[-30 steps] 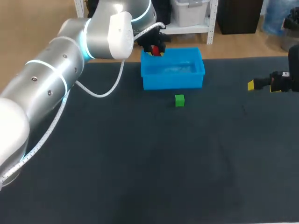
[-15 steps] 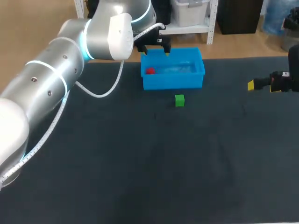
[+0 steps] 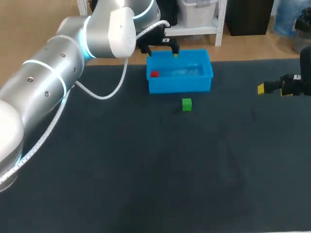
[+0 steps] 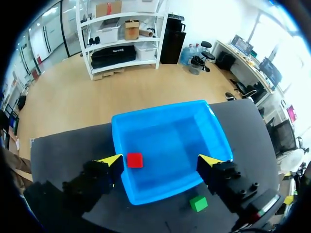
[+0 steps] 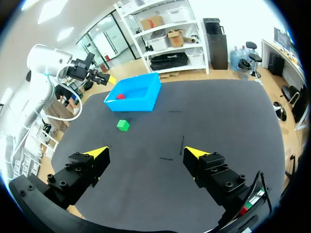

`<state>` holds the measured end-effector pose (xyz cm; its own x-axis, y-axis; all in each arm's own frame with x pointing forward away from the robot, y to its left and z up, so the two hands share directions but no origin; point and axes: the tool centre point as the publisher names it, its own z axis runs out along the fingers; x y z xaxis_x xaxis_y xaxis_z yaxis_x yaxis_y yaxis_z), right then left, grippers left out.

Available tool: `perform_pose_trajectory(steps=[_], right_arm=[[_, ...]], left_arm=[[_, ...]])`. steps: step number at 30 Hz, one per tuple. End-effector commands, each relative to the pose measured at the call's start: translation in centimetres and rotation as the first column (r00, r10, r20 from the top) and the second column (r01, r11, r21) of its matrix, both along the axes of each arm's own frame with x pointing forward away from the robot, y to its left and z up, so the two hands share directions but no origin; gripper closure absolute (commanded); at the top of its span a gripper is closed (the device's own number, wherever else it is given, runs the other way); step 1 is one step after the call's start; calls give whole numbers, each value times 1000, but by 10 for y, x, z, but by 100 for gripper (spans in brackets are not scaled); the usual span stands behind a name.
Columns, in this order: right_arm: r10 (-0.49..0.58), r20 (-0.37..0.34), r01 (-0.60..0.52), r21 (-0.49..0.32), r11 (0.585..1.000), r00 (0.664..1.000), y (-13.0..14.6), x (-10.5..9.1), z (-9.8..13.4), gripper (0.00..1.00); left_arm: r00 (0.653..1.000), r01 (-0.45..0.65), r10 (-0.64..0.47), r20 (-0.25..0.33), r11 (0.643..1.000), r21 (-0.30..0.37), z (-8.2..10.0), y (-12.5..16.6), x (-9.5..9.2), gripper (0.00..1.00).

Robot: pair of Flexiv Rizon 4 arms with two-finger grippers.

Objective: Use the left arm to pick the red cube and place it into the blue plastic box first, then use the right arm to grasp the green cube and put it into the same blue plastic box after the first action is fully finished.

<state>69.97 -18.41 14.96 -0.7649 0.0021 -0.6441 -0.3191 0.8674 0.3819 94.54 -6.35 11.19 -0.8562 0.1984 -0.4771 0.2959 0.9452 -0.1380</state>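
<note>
Left gripper (image 4: 161,160): held above the blue plastic box (image 4: 160,108), over its open interior; the jaws are spread wide and released, and nothing is grasped between them.
Red cube (image 4: 134,160): seen lying flat on the box floor, below the left jaws, just beside one yellow tip; it is touched by neither finger and is set near a corner of the box.
Green cube (image 4: 198,203): seen resting on the table (image 3: 146,170) outside the box, near its front wall; it is placed below the other finger of the left gripper, on the side away from the red cube, and apart from it.
Right gripper (image 5: 146,152): held over the table, well apart from the box; the jaws are released and wide, with only bare table between them.
Ahead of the right jaws: the green cube is seen well ahead, with the box just beyond it and the red cube visible inside.
Left arm (image 3: 58,82): extended to the table's far edge, where the box is set.
</note>
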Motion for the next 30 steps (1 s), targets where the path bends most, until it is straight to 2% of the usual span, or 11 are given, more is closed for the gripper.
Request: perform_pose_trajectory(steps=[1,16,30], right_arm=[[2,0,-2,1,1000,1000,-1,0,0,0],[2,0,-2,1,1000,1000,-1,0,0,0],[2,0,-2,1,1000,1000,-1,0,0,0]], left_arm=[[1000,17,-17,-13,1000,-14,9,8,-10,0],[999,41,-38,26,993,-111,29,40,-47,0],[997,68,-60,54,984,-163,36,57,-71,0]])
